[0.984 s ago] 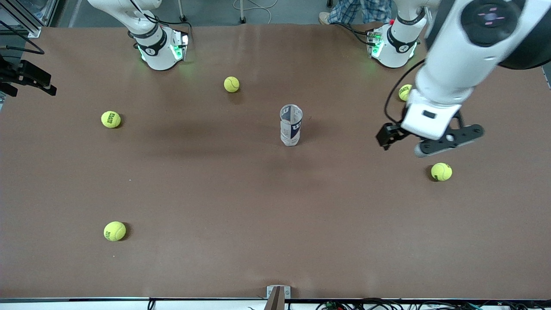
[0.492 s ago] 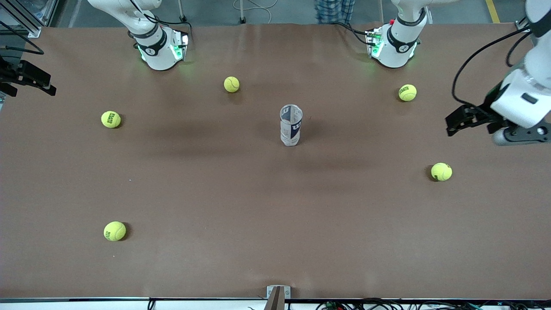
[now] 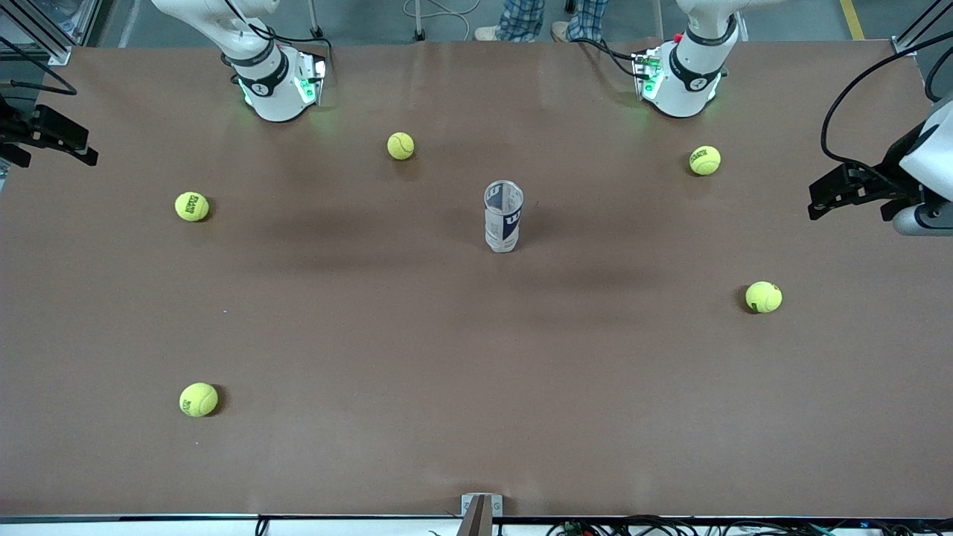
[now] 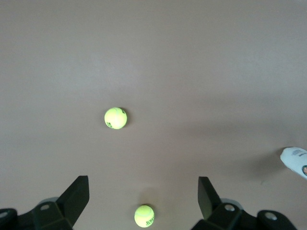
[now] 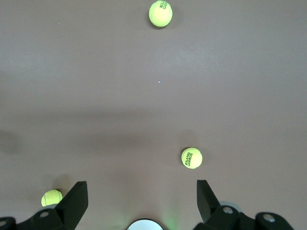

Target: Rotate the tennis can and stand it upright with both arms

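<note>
The tennis can (image 3: 504,217) stands upright on its base in the middle of the brown table, open mouth up, with nothing touching it. Its edge also shows in the left wrist view (image 4: 294,161). My left gripper (image 3: 843,190) is open and empty, raised over the left arm's end of the table, well away from the can. In the left wrist view the left gripper (image 4: 143,179) has its jaws spread wide above bare table. My right gripper (image 5: 142,183) is open and empty, held high at the right arm's end of the table. It is at the edge of the front view.
Several yellow tennis balls lie scattered: one (image 3: 400,146) near the right arm's base, two (image 3: 192,206) (image 3: 198,400) toward the right arm's end, two (image 3: 704,160) (image 3: 763,296) toward the left arm's end. My black right gripper juts in at the table's edge.
My left arm has swung away from the can, out toward the left arm's end of the table. The can and the balls have not moved.
</note>
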